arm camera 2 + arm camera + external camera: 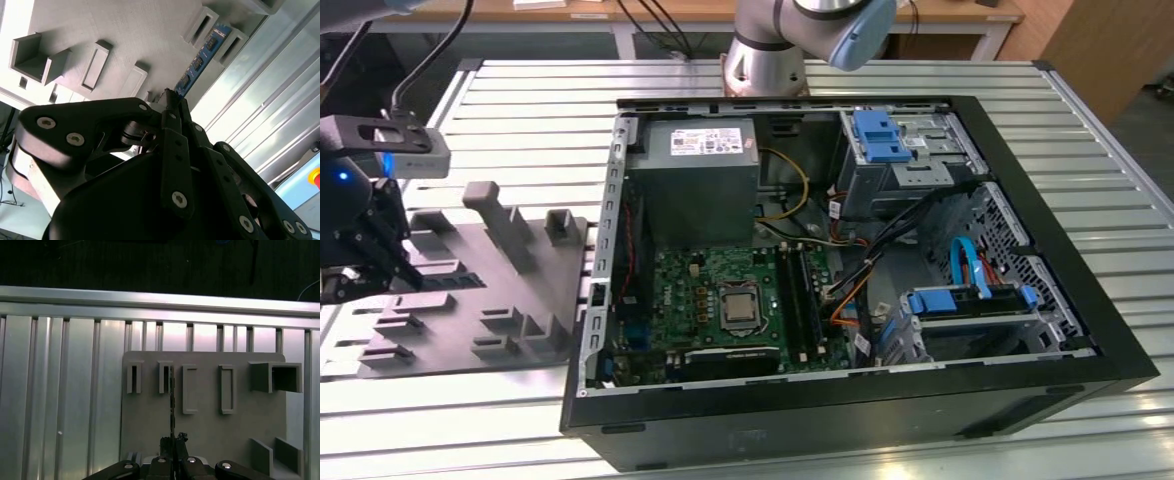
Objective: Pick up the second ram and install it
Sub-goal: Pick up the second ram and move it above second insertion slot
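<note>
Second ram [199,61] upright at gray tray [125,30] slot, top edge in tight pincer [172,100] grip.

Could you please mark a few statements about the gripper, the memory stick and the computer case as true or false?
1. The gripper is over the gray tray, to the exterior view's left of the computer case. True.
2. The second ram is seated in the motherboard. False: it stands at the tray, between the fingers.
3. The fingers are spread wide, clear of the second ram. False: in the second wrist view they close on its end.
4. The computer case lies open, with the motherboard exposed. True.
</note>
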Available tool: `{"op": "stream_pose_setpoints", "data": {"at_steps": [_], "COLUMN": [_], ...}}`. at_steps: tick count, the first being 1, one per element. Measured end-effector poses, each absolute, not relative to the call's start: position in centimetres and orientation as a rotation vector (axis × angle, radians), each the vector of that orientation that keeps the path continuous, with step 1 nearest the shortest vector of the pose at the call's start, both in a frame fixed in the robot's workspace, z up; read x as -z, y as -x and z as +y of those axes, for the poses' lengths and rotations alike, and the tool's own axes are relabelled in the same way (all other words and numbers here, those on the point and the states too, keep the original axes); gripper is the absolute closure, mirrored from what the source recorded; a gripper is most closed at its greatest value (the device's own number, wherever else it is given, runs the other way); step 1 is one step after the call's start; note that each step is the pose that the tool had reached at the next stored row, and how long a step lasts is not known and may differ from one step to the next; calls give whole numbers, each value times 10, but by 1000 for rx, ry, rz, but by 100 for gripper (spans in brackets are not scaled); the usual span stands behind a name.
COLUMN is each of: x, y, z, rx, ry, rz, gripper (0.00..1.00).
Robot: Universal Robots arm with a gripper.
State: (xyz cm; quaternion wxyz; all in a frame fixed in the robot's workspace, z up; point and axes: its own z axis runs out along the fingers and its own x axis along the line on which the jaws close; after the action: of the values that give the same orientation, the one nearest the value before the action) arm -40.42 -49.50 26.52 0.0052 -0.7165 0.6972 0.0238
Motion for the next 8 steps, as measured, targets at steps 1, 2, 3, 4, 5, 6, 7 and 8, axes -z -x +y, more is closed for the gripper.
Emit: {"op": "stream_pose_setpoints", "data": {"at_steps": [1,2,3,4,5,6,7,8], "x": [-266,-267,-269,-270,-271,-272,-273,-274], "y": [404,404,404,404,404,404,404,404], "z": [-495,-495,-495,-495,-495,-495,-495,-495], "rx": [-74,-74,-74,-75,-75,-75,-75,-75], "ry": [2243,2244,2244,2243,2243,2243,2243,2243], "rz": [2183,2183,2183,2183,2183,2183,2183,2183], "gripper": [86,86,86,86,86,86,86,86]}}
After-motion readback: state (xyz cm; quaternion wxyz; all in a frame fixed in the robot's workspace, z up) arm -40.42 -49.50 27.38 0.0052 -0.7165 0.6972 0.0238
